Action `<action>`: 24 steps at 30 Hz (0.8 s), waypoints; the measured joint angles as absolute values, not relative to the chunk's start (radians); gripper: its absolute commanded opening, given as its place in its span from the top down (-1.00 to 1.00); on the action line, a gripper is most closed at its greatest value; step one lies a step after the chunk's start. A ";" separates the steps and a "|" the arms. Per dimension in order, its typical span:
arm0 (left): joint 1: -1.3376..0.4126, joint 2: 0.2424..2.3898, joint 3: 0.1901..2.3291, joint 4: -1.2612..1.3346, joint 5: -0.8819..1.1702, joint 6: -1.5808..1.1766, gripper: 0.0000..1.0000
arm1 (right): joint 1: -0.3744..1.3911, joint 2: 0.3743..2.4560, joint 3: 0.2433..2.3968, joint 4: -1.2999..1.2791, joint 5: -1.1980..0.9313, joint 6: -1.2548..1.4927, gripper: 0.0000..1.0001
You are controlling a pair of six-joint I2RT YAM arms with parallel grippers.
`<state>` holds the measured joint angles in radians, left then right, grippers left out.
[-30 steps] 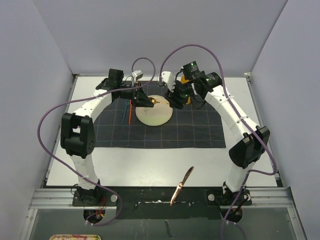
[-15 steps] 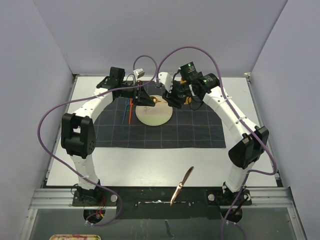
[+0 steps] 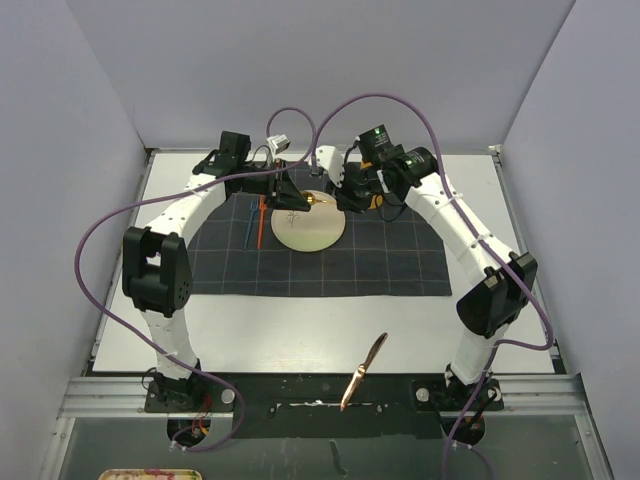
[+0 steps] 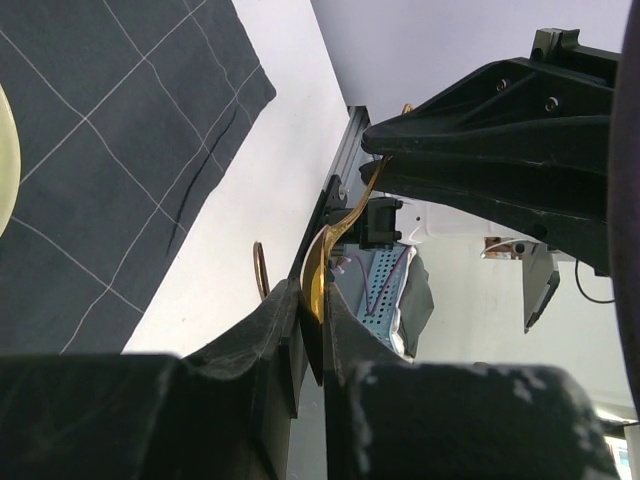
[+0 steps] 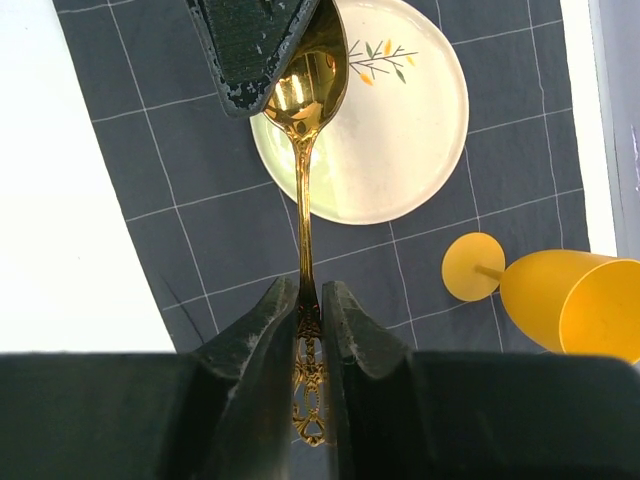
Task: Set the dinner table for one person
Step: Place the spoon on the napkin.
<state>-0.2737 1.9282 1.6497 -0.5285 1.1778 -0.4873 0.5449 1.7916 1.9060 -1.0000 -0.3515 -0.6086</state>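
A gold spoon (image 3: pixel 318 200) hangs above the cream plate (image 3: pixel 310 235), held at both ends. My left gripper (image 3: pixel 298 199) is shut on the spoon's bowl (image 4: pixel 318 270). My right gripper (image 3: pixel 340 198) is shut on its ornate handle (image 5: pixel 304 230). In the right wrist view my right gripper (image 5: pixel 308 296) pinches the handle, and the left fingers (image 5: pixel 250 45) cover part of the bowl. In the left wrist view my left gripper (image 4: pixel 312 300) grips the bowl edge-on. The plate sits on a dark grey gridded cloth (image 3: pixel 390 262) on the white dinner table (image 3: pixel 300 335).
A yellow goblet (image 5: pixel 570 300) stands upright on the cloth, right of the plate. An orange stick (image 3: pixel 261 222) and a blue stick (image 3: pixel 247 222) lie left of the plate. A copper-coloured utensil (image 3: pixel 363 372) lies across the table's front rail.
Both grippers have stayed almost where they were. The right gripper has closed on the spoon's handle while the left keeps the bowl.
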 measured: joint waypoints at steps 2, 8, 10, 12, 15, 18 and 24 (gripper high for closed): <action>-0.274 1.928 1.650 -0.531 1.177 -0.484 1.00 | 0.545 1.792 1.906 -1.001 -0.352 -0.608 0.96; -0.275 1.928 1.650 -0.538 1.176 -0.483 1.00 | 0.547 1.792 1.906 -1.005 -0.351 -0.597 1.00; -0.275 1.928 1.650 -0.540 1.176 -0.483 1.00 | 0.551 1.792 1.906 -1.006 -0.350 -0.594 1.00; -0.275 1.928 1.650 -0.544 1.176 -0.483 1.00 | 0.551 1.792 1.906 -1.008 -0.350 -0.591 1.00; -0.275 1.928 1.650 -0.548 1.177 -0.484 0.96 | 0.551 1.792 1.909 -1.013 -0.351 -0.582 1.00; -0.275 1.928 1.650 -0.550 1.180 -0.485 0.73 | 0.551 1.792 1.917 -1.019 -0.351 -0.568 1.00; -0.275 1.928 1.650 -0.553 1.184 -0.486 0.35 | 0.564 1.792 1.930 -1.021 -0.355 -0.547 1.00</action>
<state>-0.2752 1.9282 1.6505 -0.5526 1.1839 -0.4862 0.5640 1.7916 1.9297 -1.0214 -0.3550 -0.5468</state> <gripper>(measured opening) 0.205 0.130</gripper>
